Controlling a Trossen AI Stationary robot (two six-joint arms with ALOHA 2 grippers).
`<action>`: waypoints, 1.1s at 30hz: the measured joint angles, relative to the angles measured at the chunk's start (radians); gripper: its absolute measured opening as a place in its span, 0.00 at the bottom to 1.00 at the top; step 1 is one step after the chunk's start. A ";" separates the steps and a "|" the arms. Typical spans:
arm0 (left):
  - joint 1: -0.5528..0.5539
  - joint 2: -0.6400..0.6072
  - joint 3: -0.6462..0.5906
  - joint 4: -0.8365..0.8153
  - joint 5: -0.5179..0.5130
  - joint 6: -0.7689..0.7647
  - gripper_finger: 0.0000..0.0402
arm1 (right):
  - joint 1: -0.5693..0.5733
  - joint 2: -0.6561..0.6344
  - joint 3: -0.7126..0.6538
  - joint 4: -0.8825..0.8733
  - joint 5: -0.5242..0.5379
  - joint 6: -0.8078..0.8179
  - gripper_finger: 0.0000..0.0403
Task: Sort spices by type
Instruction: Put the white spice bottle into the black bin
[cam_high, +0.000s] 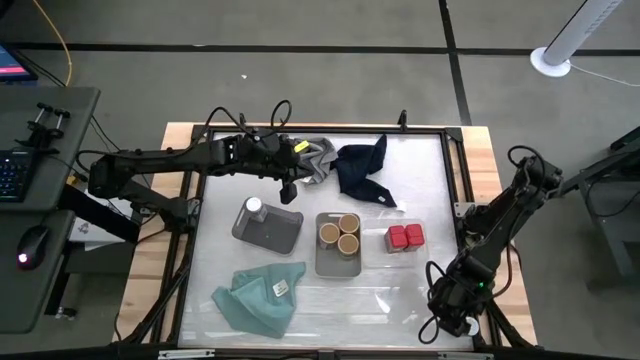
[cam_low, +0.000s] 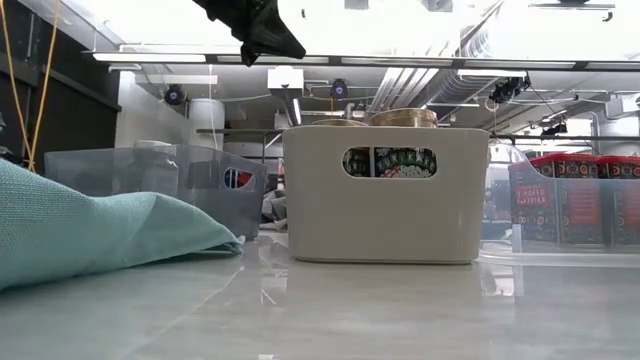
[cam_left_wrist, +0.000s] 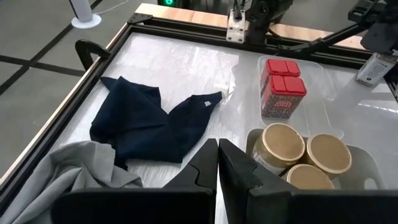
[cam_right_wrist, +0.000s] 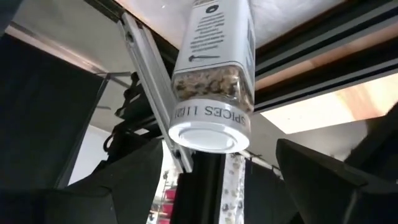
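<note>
Three tan-topped spice jars (cam_high: 340, 235) stand in a light grey tray (cam_high: 322, 262). Beside it, a clear tray (cam_high: 385, 255) holds two red boxy jars (cam_high: 405, 237), and a dark grey tray (cam_high: 275, 232) holds one white-capped jar (cam_high: 254, 208). Another white-capped jar (cam_right_wrist: 211, 74) stands on the table top at the near right corner, cap toward my right gripper (cam_right_wrist: 217, 180). That gripper is open, a finger on either side of the jar with gaps showing. My left gripper (cam_left_wrist: 217, 155) hangs shut and empty over the far middle of the table (cam_high: 288, 190).
A grey cloth (cam_high: 315, 160) and a navy cloth (cam_high: 362, 170) lie bunched at the far edge, just beyond my left gripper. A teal cloth (cam_high: 260, 295) lies at the near left. A dark metal frame (cam_high: 455, 170) rims the table.
</note>
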 joint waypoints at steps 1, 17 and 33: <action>0.000 0.000 0.000 0.000 0.000 0.000 0.00 | 0.000 0.006 0.000 0.004 -0.003 0.002 0.77; 0.000 0.000 0.000 0.001 -0.005 0.001 0.00 | 0.000 0.136 -0.001 0.033 -0.078 0.003 0.73; 0.038 -0.115 0.020 0.007 -0.129 0.079 0.00 | -0.154 0.130 0.276 -0.147 0.062 -0.272 0.50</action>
